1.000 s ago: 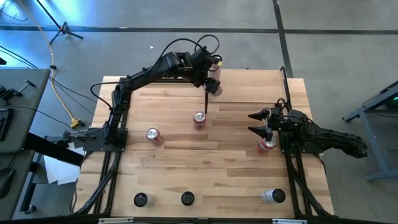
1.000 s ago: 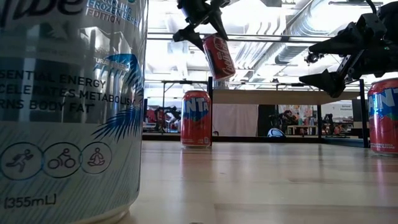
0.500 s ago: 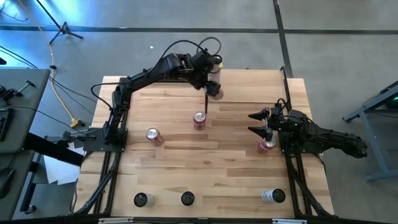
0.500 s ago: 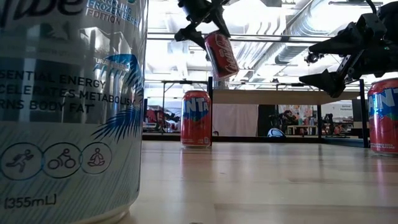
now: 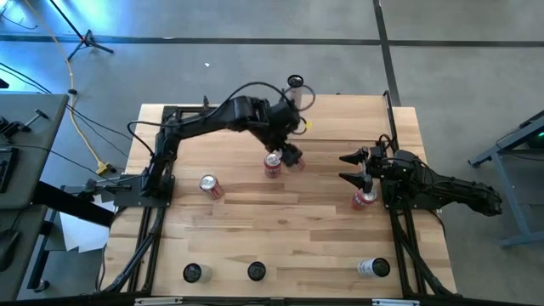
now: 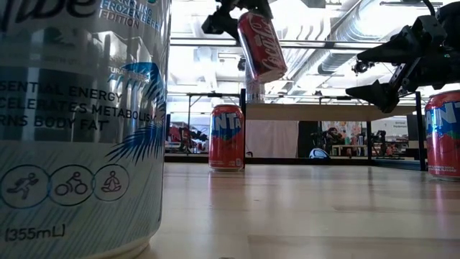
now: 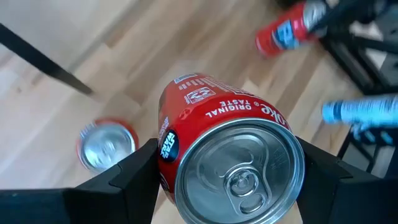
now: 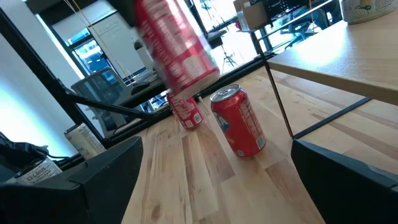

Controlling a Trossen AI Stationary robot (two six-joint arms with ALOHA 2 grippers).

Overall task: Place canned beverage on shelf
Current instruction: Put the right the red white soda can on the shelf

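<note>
Above the middle of the bench (image 5: 229,229), just beside an upright orange soda can (image 5: 272,163), the left pincer (image 5: 287,153) pinches a red cola can (image 7: 227,162) held off the wood. From overhead that can is nearly lost under the dark wrist. The table-height view shows what the overhead one cannot: the red cola can (image 6: 261,44) hangs tilted, clear of the bench and higher than the pale board of the shelf (image 6: 323,111), which runs level behind it on thin black uprights. The left wrist view looks straight onto the can's silver lid, with a finger (image 7: 134,177) pressed against each side of it, and shows the orange soda can (image 7: 107,143) standing on the planks below.

Right of the orange soda can, near the bench's right edge, the right pincer (image 5: 352,167) waits with its fingers spread wide, above and just beside a second orange can (image 5: 364,199). Its wrist view shows the shelf (image 8: 348,56) from the side, board raised above the bench. A big silver energy-drink can (image 6: 83,122) fills the near left of the table-height view.
</note>
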